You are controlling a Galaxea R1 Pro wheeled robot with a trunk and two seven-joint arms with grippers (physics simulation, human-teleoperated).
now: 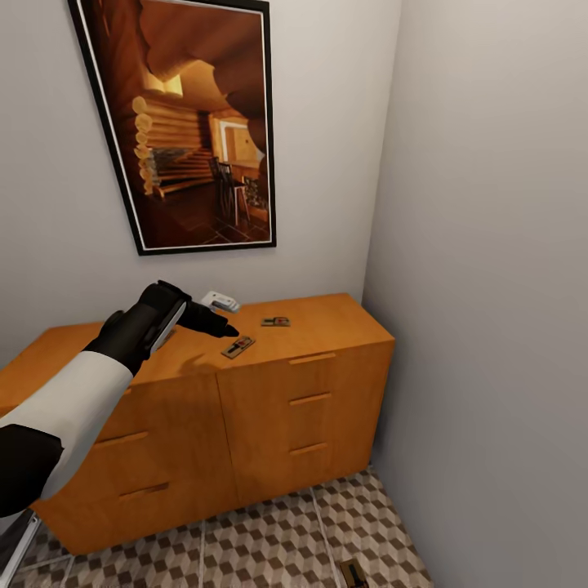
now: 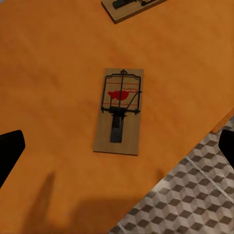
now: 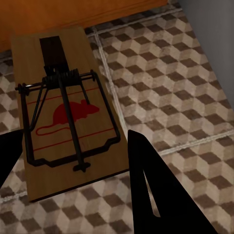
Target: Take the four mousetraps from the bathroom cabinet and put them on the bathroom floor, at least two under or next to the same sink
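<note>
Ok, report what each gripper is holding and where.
Left gripper holds nothing; its jaws stand open above a mousetrap on the cabinet. Right gripper's jaws flank another mousetrap's long edges; an actual grip cannot be told.

The robot's left arm (image 1: 73,400) has a smooth, rounded white forearm shell, seen in front of the orange-brown cabinet (image 1: 310,384). A black segment adjoins the shell at the end farther from the cabinet. Toward the cabinet top, the white shell gives way to a bulky matte black wrist housing with a pale grey or white panel along one side. The left gripper (image 1: 214,325) is black, with slim fingers tapering to points. In the left wrist view, its fingertips (image 2: 9,148) show as flat black shapes. In the right wrist view, the right gripper (image 3: 73,190) has black, wedge-shaped fingers (image 3: 151,190) with sharp straight edges.
</note>
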